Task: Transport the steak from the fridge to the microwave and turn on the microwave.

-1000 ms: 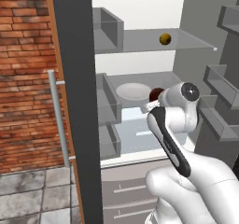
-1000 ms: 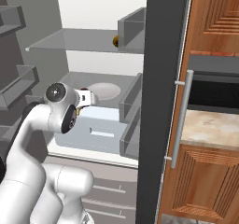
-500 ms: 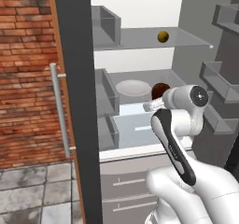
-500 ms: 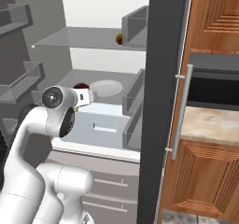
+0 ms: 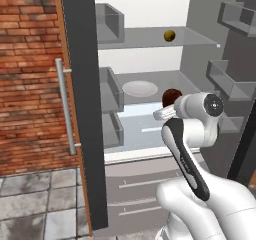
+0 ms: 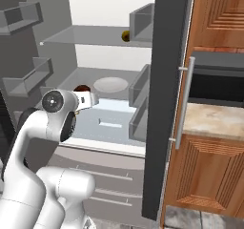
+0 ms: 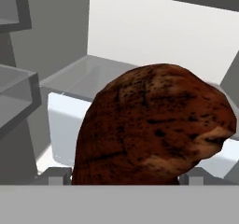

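reddish-brown steak (image 7: 154, 125) — held in the gripper

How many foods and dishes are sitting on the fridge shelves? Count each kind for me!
steak: 0
yellow-orange ball: 1
white plate: 1
Total: 2

Open passage into the fridge (image 5: 200, 64) between the dark door edge (image 5: 85, 104) and the door bins (image 5: 227, 84), narrowed above by the glass shelf (image 5: 150, 36), on one side by wall-side bins (image 5: 111, 89), with the steak (image 7: 154, 125) in the gripper and a white plate (image 5: 140, 88) beside it.
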### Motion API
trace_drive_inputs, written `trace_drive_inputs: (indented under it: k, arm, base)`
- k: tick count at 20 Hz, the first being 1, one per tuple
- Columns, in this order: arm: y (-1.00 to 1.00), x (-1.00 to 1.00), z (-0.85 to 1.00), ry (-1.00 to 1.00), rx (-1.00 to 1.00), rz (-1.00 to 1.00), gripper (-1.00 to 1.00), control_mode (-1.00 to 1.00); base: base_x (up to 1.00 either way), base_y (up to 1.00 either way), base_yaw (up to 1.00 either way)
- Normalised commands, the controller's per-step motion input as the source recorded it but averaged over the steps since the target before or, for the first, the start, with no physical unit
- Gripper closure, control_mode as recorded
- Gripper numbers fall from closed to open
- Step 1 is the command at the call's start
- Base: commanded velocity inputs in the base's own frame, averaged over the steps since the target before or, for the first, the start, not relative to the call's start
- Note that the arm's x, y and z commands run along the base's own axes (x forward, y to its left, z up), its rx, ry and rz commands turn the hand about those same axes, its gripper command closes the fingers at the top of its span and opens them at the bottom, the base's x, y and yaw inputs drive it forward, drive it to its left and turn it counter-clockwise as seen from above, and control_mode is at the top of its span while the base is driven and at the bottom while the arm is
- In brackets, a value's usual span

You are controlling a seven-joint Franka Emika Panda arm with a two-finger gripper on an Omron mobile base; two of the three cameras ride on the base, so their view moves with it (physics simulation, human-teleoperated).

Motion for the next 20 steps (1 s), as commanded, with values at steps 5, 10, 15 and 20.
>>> trace_drive_inputs:
  k: [5, 10, 15, 20]
  arm:
    - [0.00, 0.00, 0.00, 0.00, 0.00, 0.00, 1.00, 1.00]
    - [0.00, 0.00, 0.00, 0.00, 0.00, 0.00, 1.00, 1.00]
    - [0.00, 0.00, 0.00, 0.00, 0.00, 0.00, 1.00, 1.00]
    - [0.00, 0.00, 0.00, 0.00, 0.00, 0.00, 1.00, 1.00]
  base:
    - [-0.43, 0.00, -0.02]
    - [-0.49, 0.00, -0.07]
    - [-0.40, 0.00, -0.09]
    - [-0.42, 0.00, -0.11]
